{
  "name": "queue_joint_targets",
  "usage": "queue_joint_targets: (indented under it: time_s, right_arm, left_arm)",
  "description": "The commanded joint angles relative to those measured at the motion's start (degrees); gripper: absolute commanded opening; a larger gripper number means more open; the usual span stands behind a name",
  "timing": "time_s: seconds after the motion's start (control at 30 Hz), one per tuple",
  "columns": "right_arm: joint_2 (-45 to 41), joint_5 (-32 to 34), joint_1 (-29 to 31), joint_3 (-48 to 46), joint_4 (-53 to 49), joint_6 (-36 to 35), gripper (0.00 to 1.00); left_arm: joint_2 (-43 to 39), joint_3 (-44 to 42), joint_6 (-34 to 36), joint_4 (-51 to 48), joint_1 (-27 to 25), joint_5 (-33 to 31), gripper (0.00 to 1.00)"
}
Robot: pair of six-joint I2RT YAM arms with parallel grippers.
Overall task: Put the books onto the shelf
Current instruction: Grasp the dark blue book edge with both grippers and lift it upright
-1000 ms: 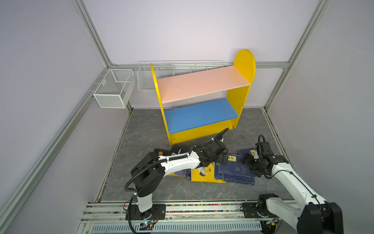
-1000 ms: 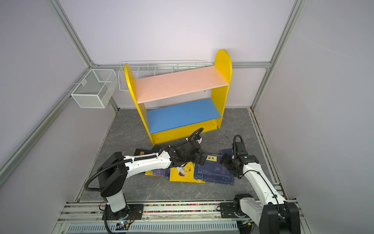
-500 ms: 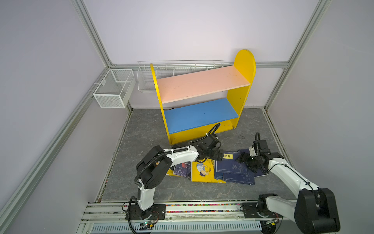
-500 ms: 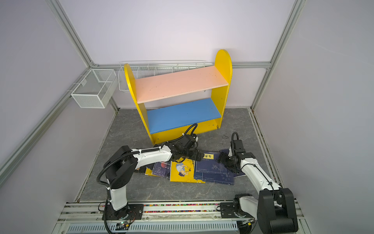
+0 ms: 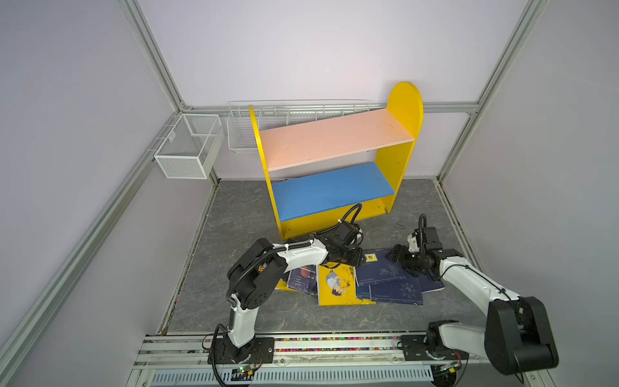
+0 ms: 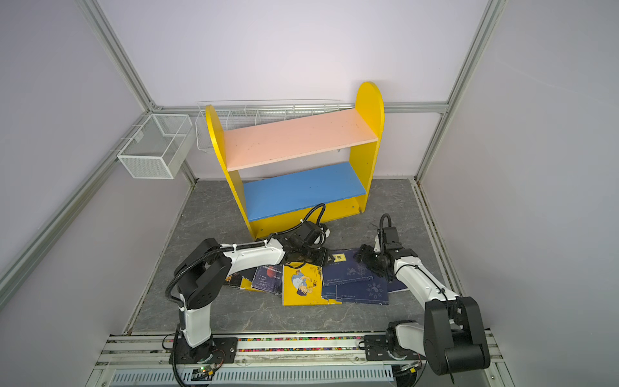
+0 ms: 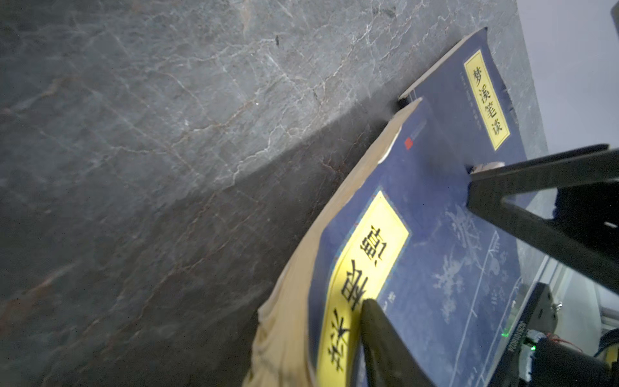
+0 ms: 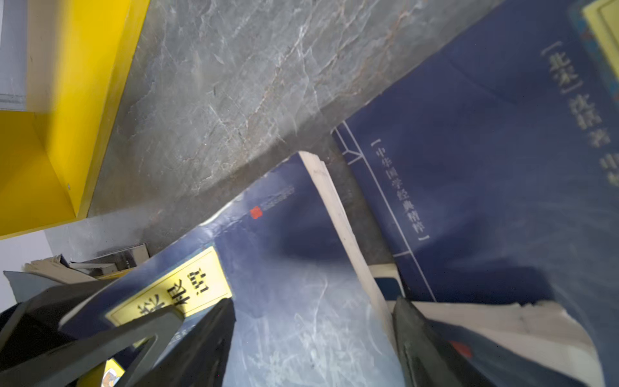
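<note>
The left gripper [image 5: 359,260] pinches the label corner of the navy book [image 7: 418,234], raised off the desk [image 5: 241,214] before the shelf [image 5: 403,110]. The right gripper [image 8: 311,311], jaws wide, should clamp the opposite edge squarely.

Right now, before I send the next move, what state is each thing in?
shelf: upright, both boards bare.
books: overlapping heap on the floor, none shelved.
yellow cartoon book: face up in the heap.
labelled navy book: one corner raised, pages bowed.
left gripper: one finger on that book's label, other hidden; grip unconfirmed.
right gripper: open, at the same book.
mesh basket: wall-hung, nothing visible inside.
</note>
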Motion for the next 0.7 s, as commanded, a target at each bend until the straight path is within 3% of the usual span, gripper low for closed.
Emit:
queue_joint_targets:
  time_s: [0.0,0.1,0.4,0.67]
  right_arm:
    - [-0.24,-0.59,0.51,1.49,0.92,1.06,0.77]
    - [-1.19,-0.39,0.6,2.05,0.14,0.87,0.77]
    - [-9.72,-0.74,0.6,5.19,-3.31,0.31,0.79]
    - [-13.07,-11.63,3.12,4.27,6.56,3.4,0.79]
  left_arm:
    - [-0.5,-0.23,0.32,-1.57,0.36,0.35,0.17]
    - [-1.93,-1.0,-0.86,0.17,1.06,-0.32,0.0]
    - [-14.4,-6.85,-6.25,11.73,5.08,0.71,0.0]
    - [-25.07,-18.46,-18.78,32.56,8.62,-1.21,0.0]
